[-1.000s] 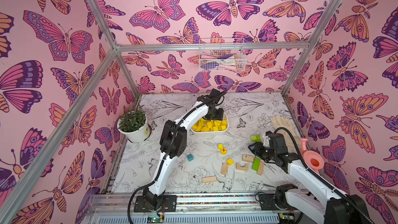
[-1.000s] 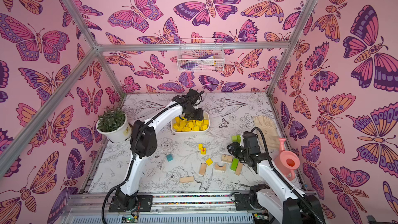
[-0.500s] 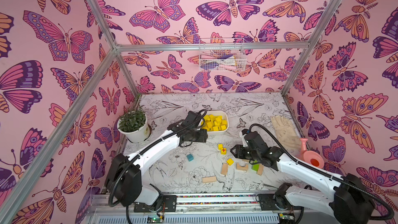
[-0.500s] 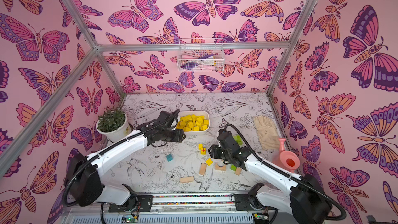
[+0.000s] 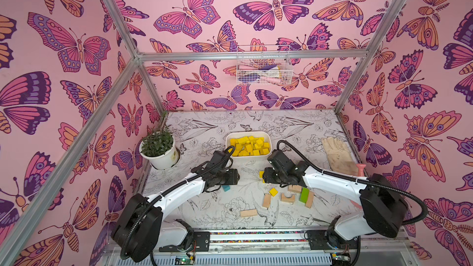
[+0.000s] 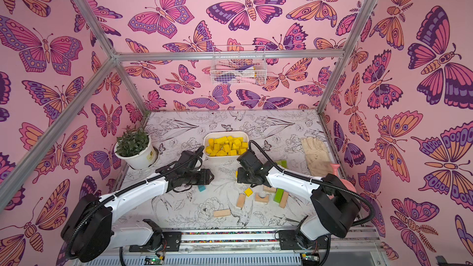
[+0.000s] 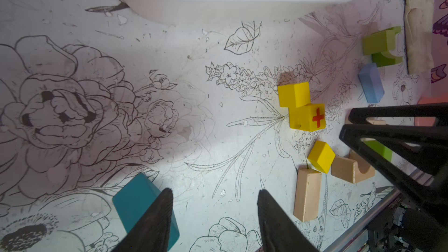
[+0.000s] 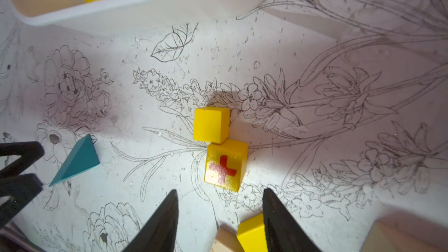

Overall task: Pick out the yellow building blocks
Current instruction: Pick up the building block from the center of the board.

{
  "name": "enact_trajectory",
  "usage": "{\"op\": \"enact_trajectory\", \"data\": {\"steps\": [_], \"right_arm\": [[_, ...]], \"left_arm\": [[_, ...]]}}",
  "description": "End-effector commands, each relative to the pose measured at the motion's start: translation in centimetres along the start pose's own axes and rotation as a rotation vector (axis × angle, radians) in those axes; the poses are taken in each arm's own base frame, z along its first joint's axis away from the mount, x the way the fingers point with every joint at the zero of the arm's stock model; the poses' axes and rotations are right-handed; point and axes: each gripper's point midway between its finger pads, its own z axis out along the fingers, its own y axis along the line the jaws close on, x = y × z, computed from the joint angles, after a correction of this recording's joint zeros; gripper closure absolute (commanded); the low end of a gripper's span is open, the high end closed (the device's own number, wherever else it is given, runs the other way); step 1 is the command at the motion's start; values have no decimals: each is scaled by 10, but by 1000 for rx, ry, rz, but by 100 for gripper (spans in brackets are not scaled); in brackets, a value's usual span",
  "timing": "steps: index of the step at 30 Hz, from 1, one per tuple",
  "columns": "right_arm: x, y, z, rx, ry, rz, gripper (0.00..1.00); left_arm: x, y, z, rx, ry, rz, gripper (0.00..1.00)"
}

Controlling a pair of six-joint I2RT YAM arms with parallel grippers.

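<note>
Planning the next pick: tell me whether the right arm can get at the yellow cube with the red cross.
Probably yes. The right tool hangs open just short of the cross cube, with bare table between; only a plain yellow cube touches its far corner.

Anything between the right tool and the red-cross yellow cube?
Nothing visible: the right tool hangs open just short of the red-cross cube, only bare mat between; a plain yellow cube touches its far side.

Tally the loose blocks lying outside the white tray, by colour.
yellow blocks: 3
tan blocks: 5
green blocks: 3 (two touching by the glove, seemingly separate pieces)
blue block: 1
teal block: 1
Total: 13
</note>
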Motion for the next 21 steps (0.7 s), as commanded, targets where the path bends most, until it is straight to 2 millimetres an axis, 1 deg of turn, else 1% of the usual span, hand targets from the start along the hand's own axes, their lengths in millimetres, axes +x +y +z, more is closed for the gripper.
{"op": "enact_trajectory", "data": {"steps": [1, 3, 9, 12, 16, 21], "right_arm": [[8, -13, 10, 102, 41, 16, 44], [10, -16, 17, 125, 58, 14, 44], [12, -16, 30, 154, 81, 9, 46], [12, -17, 33, 171, 84, 8, 50], [11, -18, 32, 182, 76, 5, 61], [10, -16, 28, 178, 68, -8, 83]], "left_arm": [[-3, -5, 0, 50, -11, -17, 44], [-4, -4, 0, 51, -17, -18, 44], [-3, -2, 0, 56, -25, -27, 44], [-3, -3, 0, 60, -27, -30, 44], [-4, -2, 0, 63, -28, -34, 44], [-4, -1, 1, 63, -28, -39, 44]]}}
